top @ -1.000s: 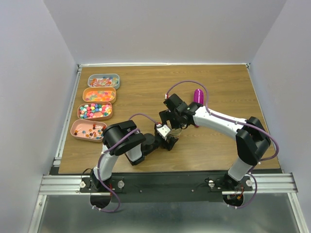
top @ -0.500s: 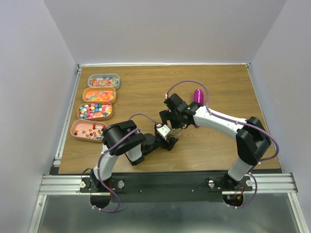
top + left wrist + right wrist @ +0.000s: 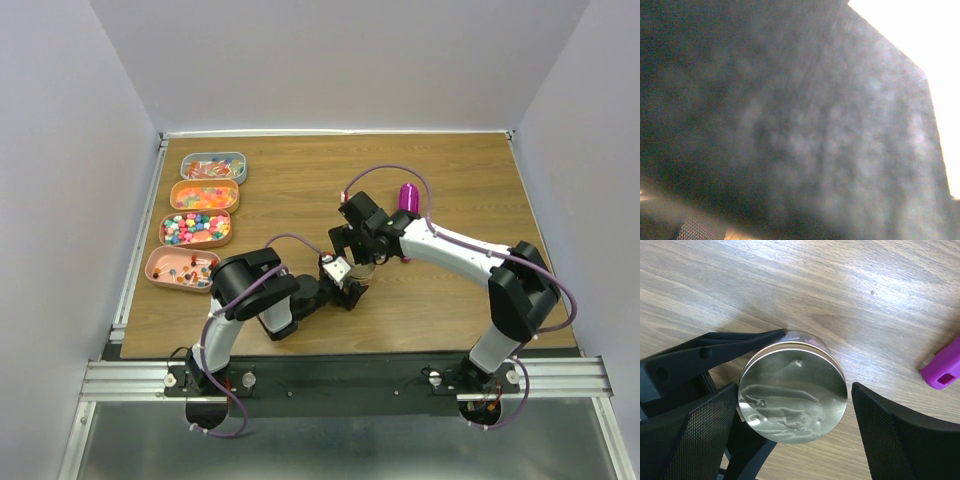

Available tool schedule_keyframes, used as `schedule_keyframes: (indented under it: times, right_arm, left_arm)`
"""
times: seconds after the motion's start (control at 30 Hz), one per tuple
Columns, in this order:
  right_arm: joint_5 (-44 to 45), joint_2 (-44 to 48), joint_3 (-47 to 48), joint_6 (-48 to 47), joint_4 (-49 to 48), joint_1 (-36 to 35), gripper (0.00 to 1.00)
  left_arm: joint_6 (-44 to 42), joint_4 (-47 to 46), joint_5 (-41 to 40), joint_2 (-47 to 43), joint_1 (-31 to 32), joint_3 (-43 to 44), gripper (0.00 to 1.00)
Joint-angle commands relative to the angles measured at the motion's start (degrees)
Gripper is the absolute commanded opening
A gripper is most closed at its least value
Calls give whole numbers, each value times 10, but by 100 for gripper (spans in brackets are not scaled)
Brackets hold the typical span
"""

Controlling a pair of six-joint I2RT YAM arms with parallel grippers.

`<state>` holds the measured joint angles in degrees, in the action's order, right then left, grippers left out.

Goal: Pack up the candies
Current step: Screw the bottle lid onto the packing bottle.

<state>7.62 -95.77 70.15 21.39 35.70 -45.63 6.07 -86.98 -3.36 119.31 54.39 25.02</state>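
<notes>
Right wrist view and top view. The right gripper (image 3: 794, 390) is shown released, its two mesh pads (image 3: 705, 430) spread to either side of a round lidded container (image 3: 805, 340) that stands on the table (image 3: 300, 180) directly beneath the wrist. The shiny lid (image 3: 790, 405) is centred in the gap; the left-hand pad is seen just beside its rim and the right-hand pad clearly apart from it. Since the lid is round, no long axis is presented, and any approach angle is judged to serve equally. The left gripper (image 3: 348, 283) is set against the container from the side facing the left arm, one black finger (image 3: 740, 347) touching the rim. Whether it is clamped or merely flanking cannot be told, because its own camera is blocked by a dark blur. The candies (image 3: 200, 210) are held in four trays (image 3: 149, 268) lined along the left edge of the table, well apart from both grippers and nearer the left arm. A magenta scoop (image 3: 944, 371) is seen near the container on its right, its long axis running away from the arm bases. Open wood is left beyond and to the right of the container; the near-left side is crowded by the left fingers, so a lift straight upward is judged the freest path.
</notes>
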Motion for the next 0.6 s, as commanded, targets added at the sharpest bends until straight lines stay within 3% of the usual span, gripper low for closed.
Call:
schedule_keyframes:
  times: [0.0,0.33,0.57]
  right_arm:
    - [-145,88,37,-2,-13,-19,100]
    - [-208,76,39,-13,-20,-18,100]
    - [-194,62,12,-14,-31,-19,100]
  left_arm:
    - [53,-326,-38,46,-27,-20,73]
    - [55,-326,-34,47,-28,-20,73]
    - [61,-325,-39,48,-31,-20,76]
